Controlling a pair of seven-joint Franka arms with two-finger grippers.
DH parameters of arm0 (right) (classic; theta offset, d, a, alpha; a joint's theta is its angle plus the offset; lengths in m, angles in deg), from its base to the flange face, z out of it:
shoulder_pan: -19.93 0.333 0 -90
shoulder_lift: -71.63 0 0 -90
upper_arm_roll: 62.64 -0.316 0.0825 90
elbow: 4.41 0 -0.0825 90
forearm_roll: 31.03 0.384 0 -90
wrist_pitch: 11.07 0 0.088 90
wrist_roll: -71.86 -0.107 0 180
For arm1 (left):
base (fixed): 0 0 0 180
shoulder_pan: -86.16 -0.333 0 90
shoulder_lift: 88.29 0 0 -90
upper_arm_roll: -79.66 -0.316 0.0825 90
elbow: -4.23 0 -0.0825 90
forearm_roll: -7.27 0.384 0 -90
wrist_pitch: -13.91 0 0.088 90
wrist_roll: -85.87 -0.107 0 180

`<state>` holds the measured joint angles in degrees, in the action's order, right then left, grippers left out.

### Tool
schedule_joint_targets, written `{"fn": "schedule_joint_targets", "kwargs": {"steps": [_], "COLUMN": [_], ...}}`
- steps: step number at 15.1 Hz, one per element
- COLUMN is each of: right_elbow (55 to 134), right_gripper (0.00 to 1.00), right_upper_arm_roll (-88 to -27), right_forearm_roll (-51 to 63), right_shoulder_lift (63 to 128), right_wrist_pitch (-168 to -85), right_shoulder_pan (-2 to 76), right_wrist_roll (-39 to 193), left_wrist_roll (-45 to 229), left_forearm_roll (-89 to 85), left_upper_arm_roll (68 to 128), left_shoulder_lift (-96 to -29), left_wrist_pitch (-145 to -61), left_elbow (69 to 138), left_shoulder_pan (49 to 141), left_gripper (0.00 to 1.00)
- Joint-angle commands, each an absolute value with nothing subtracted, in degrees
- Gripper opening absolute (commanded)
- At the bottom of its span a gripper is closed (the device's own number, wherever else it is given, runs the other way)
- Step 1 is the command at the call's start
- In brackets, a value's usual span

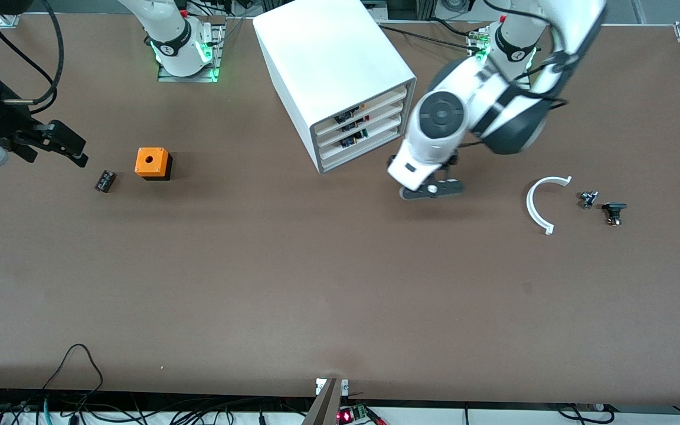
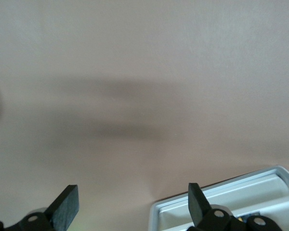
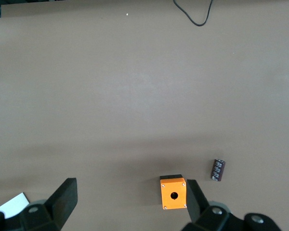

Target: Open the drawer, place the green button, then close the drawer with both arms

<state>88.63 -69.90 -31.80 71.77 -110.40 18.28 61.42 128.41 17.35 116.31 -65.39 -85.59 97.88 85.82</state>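
All four drawers of the cabinet are shut, so nothing is done yet. The left end effector, fingers wide and empty, hangs well above the desk just before them. The right end effector, also wide and empty, waits over the desk; the button cannot be made out.

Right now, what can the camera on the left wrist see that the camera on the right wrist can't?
Only the left wrist view shows the front of the white drawer cabinet, just by the open left gripper. Only the right wrist view shows the orange cube with a round hole, a small dark cylinder beside it, a black cable at the table's edge, and the open right gripper, which holds nothing. Both show the bare brown table under black fingers spread wide.
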Motion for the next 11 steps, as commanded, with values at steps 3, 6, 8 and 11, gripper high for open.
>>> {"fn": "schedule_joint_targets", "kwargs": {"steps": [3,6,8,11], "right_elbow": [87.96,87.96,87.96,87.96], "right_gripper": [1.00,1.00,1.00,1.00], "right_upper_arm_roll": [-72.05,-69.41,-69.24,-69.24], "right_forearm_roll": [-31.74,-31.74,-31.83,-32.18], "right_shoulder_lift": [71.27,71.27,71.27,71.27], "right_wrist_pitch": [-108.89,-108.89,-108.89,-107.76], "right_shoulder_pan": [16.85,18.96,19.05,19.05], "right_wrist_roll": [61.13,61.05,61.83,63.23], "left_wrist_roll": [109.89,99.62,92.93,84.59], "left_forearm_roll": [18.96,18.52,15.81,5.88], "left_upper_arm_roll": [116.40,114.31,105.03,88.84], "left_shoulder_lift": [-70.18,-75.44,-79.13,-87.11], "left_wrist_pitch": [-77.51,-76.53,-77.06,-82.99], "left_elbow": [90.90,90.62,91.67,99.89], "left_shoulder_pan": [80.11,76.31,79.02,85.71], "left_gripper": [1.00,1.00,1.00,1.00]}}
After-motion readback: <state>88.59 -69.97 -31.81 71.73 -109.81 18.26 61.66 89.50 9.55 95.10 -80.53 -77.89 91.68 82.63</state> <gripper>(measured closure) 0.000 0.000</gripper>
